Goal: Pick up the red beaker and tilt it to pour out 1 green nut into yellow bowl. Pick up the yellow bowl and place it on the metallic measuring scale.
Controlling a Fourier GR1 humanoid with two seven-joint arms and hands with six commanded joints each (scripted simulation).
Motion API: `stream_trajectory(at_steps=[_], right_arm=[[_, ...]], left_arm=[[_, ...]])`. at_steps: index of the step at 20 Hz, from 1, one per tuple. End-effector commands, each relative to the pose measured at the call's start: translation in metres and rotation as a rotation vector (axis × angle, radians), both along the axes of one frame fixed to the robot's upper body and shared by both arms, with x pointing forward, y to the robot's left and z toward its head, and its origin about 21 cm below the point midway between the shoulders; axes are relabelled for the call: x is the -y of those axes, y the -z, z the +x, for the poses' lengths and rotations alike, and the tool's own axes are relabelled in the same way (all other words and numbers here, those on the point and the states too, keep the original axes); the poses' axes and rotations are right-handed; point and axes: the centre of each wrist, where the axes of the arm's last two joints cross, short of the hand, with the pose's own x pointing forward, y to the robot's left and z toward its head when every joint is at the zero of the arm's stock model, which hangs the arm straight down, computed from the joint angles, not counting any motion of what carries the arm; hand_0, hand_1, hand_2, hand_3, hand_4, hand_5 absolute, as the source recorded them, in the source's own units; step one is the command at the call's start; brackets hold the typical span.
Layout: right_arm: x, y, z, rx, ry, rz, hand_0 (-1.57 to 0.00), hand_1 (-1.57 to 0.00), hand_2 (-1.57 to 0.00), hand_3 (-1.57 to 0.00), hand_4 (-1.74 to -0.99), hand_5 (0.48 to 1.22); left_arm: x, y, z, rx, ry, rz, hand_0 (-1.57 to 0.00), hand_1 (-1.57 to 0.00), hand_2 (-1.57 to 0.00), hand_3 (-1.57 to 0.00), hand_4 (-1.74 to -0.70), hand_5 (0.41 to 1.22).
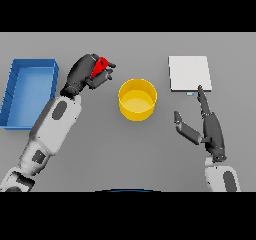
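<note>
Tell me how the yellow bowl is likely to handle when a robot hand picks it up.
The yellow bowl looks rigid, with straight upright walls, so it should probably keep its shape in a grasp. Its wide flat base suggests it is unlikely to roll or tip. It appears empty, so likely light; its smooth wall may slip in the open right robot hand.

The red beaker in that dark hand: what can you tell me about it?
The red beaker is small and bright red, mostly hidden inside the curled fingers of the left hand, which holds it off the table. It looks tilted, leaning toward the yellow bowl but not over it. Its contents cannot be seen.
</note>
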Motion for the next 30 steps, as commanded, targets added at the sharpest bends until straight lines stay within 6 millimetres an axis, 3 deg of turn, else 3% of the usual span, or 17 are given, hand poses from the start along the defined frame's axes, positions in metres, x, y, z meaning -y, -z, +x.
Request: stream_trajectory(at_steps=[1, 5, 7, 10, 12, 13, 17, 22, 30], right_arm=[[-0.001, 0.000, 0.000, -0.003, 0.001, 0.005, 0.00, 0.00, 0.00, 0.00, -1.254, 0.683], [0.002, 0.001, -0.002, -0.008, -0.006, 0.010, 0.00, 0.00, 0.00, 0.00, -1.256, 0.690], [0.001, -0.001, -0.002, -0.008, -0.005, 0.011, 0.00, 0.00, 0.00, 0.00, -1.267, 0.698], [0.002, -0.004, -0.002, 0.003, -0.007, 0.014, 0.00, 0.00, 0.00, 0.00, -1.274, 0.704], [0.000, -0.002, -0.004, 0.005, -0.006, 0.021, 0.00, 0.00, 0.00, 0.00, -1.284, 0.705], [-0.001, -0.001, -0.003, -0.003, -0.010, 0.031, 0.00, 0.00, 0.00, 0.00, -1.283, 0.702], [0.000, 0.002, -0.002, -0.004, 0.009, 0.062, 0.00, 0.00, 0.00, 0.00, -1.292, 0.678], [-0.003, 0.005, -0.003, 0.004, 0.002, 0.105, 0.00, 0.00, 0.00, 0.00, -1.291, 0.648], [-0.001, 0.007, -0.002, -0.019, 0.038, 0.079, 0.00, 0.00, 0.00, 0.00, -1.278, 0.609]], left_arm=[[0.003, -0.005, 0.001, 0.015, 0.005, 0.066, -1.57, -1.57, -1.57, -1.57, -1.74, 1.128], [0.020, -0.014, 0.004, 0.078, 0.060, 0.385, -1.57, -1.57, -1.57, -1.57, -1.74, 1.127], [0.027, -0.010, 0.004, 0.103, 0.100, 0.524, -1.57, -1.57, -1.57, -1.57, -1.74, 1.161], [0.033, -0.021, 0.007, 0.164, 0.152, 0.673, -1.57, -1.57, -1.57, -1.57, -1.74, 1.190], [0.037, -0.028, 0.011, 0.185, 0.185, 0.769, -1.57, -1.57, -1.57, -1.57, -1.65, 1.201], [0.039, -0.031, 0.013, 0.199, 0.214, 0.819, -1.57, -1.57, -1.57, -1.57, -1.67, 1.205], [0.060, -0.040, 0.015, 0.233, 0.346, 1.025, -1.57, -1.57, -1.57, -1.28, -1.70, 1.215], [0.082, -0.039, 0.015, 0.281, 0.486, 1.249, -1.57, -1.57, -1.57, -1.47, -1.73, 1.219], [0.100, -0.040, 0.014, 0.365, 0.594, 1.562, -1.57, -1.57, -1.57, -1.55, -1.74, 1.221]])
